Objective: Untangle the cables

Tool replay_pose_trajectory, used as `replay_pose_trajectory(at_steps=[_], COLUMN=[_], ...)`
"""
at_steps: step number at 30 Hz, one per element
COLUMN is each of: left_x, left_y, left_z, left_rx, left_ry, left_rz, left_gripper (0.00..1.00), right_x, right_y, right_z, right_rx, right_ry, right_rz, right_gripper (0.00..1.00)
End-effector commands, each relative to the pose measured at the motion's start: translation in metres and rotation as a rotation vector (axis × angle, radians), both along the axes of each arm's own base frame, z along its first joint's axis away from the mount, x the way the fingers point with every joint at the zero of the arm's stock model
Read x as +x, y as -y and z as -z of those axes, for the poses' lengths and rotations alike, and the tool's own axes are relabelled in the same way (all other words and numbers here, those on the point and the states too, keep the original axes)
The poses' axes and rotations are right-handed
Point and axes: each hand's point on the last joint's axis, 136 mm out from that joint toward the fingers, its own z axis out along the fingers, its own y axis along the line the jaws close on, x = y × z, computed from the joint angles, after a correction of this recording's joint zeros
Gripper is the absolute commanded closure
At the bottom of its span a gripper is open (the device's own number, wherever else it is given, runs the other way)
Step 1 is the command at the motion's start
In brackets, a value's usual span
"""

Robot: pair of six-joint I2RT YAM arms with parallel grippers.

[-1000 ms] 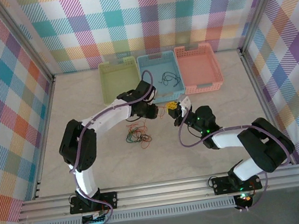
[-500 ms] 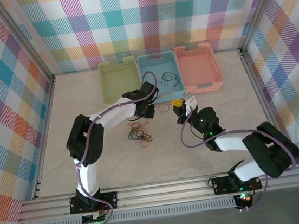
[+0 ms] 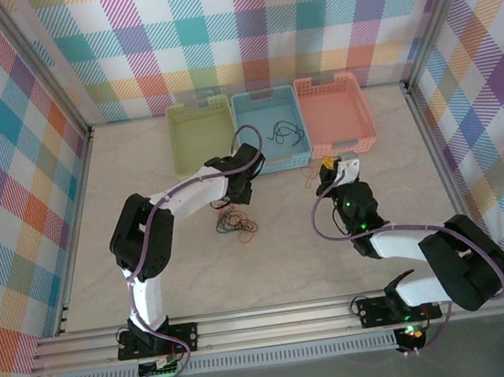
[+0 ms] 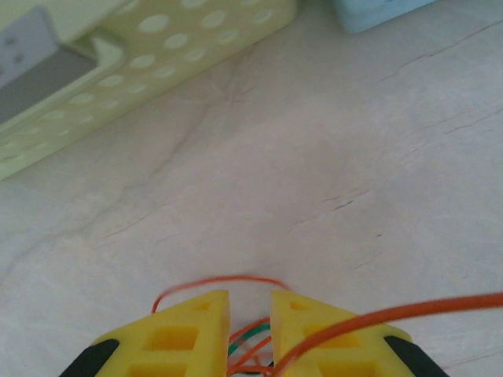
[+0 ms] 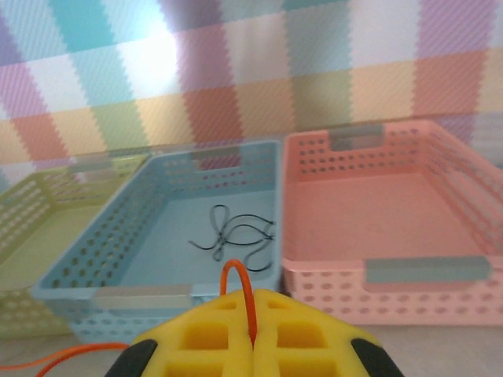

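Wire this thin is light, limp and springy. It will likely snag and slip, so the best hold is a firm pinch on one strand near a free end, away from the knot.

The right tool [image 5: 253, 334] is clamped on an orange cable [image 5: 245, 294], its loop rising between the pads. The left tool [image 4: 250, 318] stands narrow, with strands [image 4: 250, 330] of orange and green in the gap, not visibly pinched.

From above, the tangle [image 3: 236, 224] shows whole on the counter [image 3: 179, 271]. The left wrist view crops it.

Farther off, a black cable [image 5: 236, 232] lies in the blue basket [image 5: 86, 259], its loops plainest from the right wrist.
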Motion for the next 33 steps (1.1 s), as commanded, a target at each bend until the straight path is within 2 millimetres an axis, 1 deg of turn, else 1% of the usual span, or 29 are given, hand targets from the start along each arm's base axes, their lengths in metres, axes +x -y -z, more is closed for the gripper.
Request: replay_pose_trajectory(at_steps=[1,6,9,13,15,17,18,20,21,22,23,24,25,27,29,33], left_x=[-0.007,-0.017,-0.021,-0.027,-0.03,-0.032,-0.033,-0.036,-0.04,-0.042,-0.044,-0.045,-0.044,-0.043,-0.041,-0.04], left_y=[-0.027,-0.043,-0.055,-0.067,-0.07,-0.067,-0.062,-0.041,-0.023,-0.005,0.008,0.021,0.031,0.05,0.07,0.115], left_z=[-0.021,-0.027,-0.031,-0.038,-0.04,-0.04,-0.041,-0.039,-0.04,-0.046,-0.052,-0.059,-0.065,-0.069,-0.067,-0.055], left_rx=[0.049,0.082,0.106,0.103,0.093,0.062,0.029,-0.077,-0.168,-0.255,-0.316,-0.36,-0.38,-0.395,-0.403,-0.422], left_ry=[0.032,0.036,0.045,0.066,0.072,0.072,0.069,0.045,0.031,0.027,0.031,0.044,0.053,0.038,0.006,-0.054], left_rz=[-0.059,-0.085,-0.113,-0.143,-0.149,-0.144,-0.132,-0.072,-0.022,0.03,0.07,0.106,0.137,0.193,0.246,0.354], left_gripper=[0.78,0.79,0.81,0.83,0.83,0.84,0.85,0.87,0.86,0.84,0.79,0.7,0.62,0.54,0.53,0.5], right_x=[-0.002,-0.001,-0.001,-0.003,-0.003,-0.002,-0.002,0.0,0.001,0.002,0.002,0.002,0.002,0.002,0.003,0.002], right_y=[0.032,0.054,0.067,0.08,0.082,0.081,0.079,0.069,0.063,0.059,0.057,0.056,0.056,0.055,0.053,0.052], right_z=[0.002,0.015,0.022,0.033,0.034,0.034,0.032,0.028,0.026,0.024,0.023,0.022,0.022,0.02,0.019,0.018], right_rx=[0.092,0.117,0.125,0.13,0.137,0.141,0.145,0.148,0.148,0.149,0.152,0.156,0.157,0.154,0.153,0.156], right_ry=[-0.014,-0.065,-0.09,-0.145,-0.151,-0.151,-0.146,-0.137,-0.139,-0.137,-0.133,-0.127,-0.123,-0.118,-0.114,-0.109], right_rz=[0.152,0.274,0.347,0.422,0.432,0.426,0.409,0.349,0.312,0.285,0.275,0.267,0.265,0.258,0.249,0.24], right_gripper=[1.0,1.0,1.0,1.0,1.0,1.0,1.0,1.0,1.0,1.0,1.0,1.0,1.0,1.0,1.0,1.0])
